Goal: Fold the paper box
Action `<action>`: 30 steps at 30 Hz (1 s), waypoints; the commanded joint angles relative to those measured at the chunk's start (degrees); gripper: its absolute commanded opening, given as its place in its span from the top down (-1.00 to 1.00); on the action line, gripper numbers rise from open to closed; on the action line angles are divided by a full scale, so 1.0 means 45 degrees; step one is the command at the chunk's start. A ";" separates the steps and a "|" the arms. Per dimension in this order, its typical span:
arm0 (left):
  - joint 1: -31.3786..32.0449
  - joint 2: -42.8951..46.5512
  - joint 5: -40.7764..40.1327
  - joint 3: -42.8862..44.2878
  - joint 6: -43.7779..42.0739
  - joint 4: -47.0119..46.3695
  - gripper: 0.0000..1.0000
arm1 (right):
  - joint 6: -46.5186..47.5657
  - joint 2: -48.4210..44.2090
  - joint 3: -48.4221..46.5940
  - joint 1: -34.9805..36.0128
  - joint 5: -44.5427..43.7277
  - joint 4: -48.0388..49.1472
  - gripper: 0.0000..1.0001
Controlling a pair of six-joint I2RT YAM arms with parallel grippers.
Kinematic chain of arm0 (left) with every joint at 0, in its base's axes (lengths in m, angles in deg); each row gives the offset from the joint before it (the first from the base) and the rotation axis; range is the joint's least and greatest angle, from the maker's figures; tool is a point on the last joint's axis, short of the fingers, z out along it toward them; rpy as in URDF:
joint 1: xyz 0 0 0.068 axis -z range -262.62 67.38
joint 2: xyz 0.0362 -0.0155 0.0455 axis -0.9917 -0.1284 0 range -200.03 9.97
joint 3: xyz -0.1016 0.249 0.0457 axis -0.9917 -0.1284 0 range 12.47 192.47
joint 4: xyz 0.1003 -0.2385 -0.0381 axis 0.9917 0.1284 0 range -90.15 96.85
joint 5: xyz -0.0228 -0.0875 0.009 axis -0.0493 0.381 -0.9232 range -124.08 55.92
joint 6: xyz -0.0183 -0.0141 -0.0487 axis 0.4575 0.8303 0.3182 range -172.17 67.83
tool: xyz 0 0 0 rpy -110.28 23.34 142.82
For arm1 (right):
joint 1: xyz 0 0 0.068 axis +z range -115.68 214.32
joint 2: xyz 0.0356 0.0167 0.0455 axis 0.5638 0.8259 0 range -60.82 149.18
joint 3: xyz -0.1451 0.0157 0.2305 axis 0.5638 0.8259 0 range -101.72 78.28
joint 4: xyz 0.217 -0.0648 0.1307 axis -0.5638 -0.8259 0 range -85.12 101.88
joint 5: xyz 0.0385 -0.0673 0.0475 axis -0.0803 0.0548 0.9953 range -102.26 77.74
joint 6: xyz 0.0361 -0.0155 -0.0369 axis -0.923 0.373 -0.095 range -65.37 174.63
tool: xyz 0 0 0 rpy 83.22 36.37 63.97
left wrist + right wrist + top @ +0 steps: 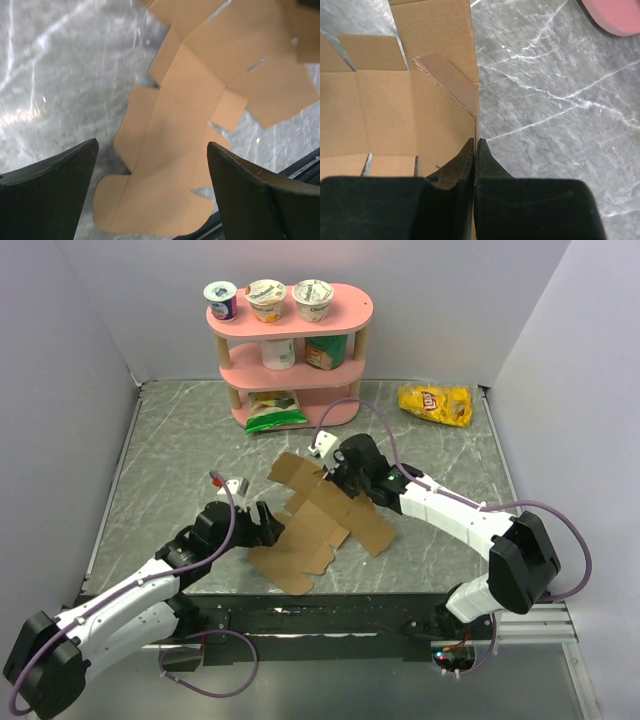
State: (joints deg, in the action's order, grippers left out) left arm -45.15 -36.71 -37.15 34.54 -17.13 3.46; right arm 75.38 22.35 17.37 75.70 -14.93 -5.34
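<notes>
The top view looks down over the whole counter (180, 440) from behind, while both wrist views close in on the paper box (190, 100).

Unfolded brown cross-shaped paper box (318, 522) on table (180, 440)

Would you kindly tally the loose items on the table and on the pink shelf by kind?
Cups: 4
Snack bags: 2
Green pack: 1
Flat paper box: 1
Total: 8
</notes>
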 commanded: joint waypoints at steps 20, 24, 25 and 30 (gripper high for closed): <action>-0.0027 -0.4451 0.0585 -0.0470 0.1195 -0.3634 0.45 | -0.0568 0.1105 -0.1953 0.2558 -0.3170 -0.0919 1.00; -0.0027 -0.4628 0.0565 -0.0470 0.1585 -0.3850 0.67 | -0.0998 0.1534 -0.2188 0.3477 -0.4147 -0.1193 1.00; -0.0027 -0.4608 0.0585 -0.0412 0.1625 -0.3812 0.67 | -0.1231 0.1613 -0.2227 0.3653 -0.4364 -0.1253 1.00; -0.0027 -0.4433 0.0526 -0.0469 0.1938 -0.4103 0.68 | -0.2052 0.2237 -0.2714 0.4862 -0.5828 -0.2285 1.00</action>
State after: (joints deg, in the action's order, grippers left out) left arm -45.15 -57.36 -34.51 31.45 -10.98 -10.33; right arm 71.58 30.02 8.52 93.80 -35.11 -12.20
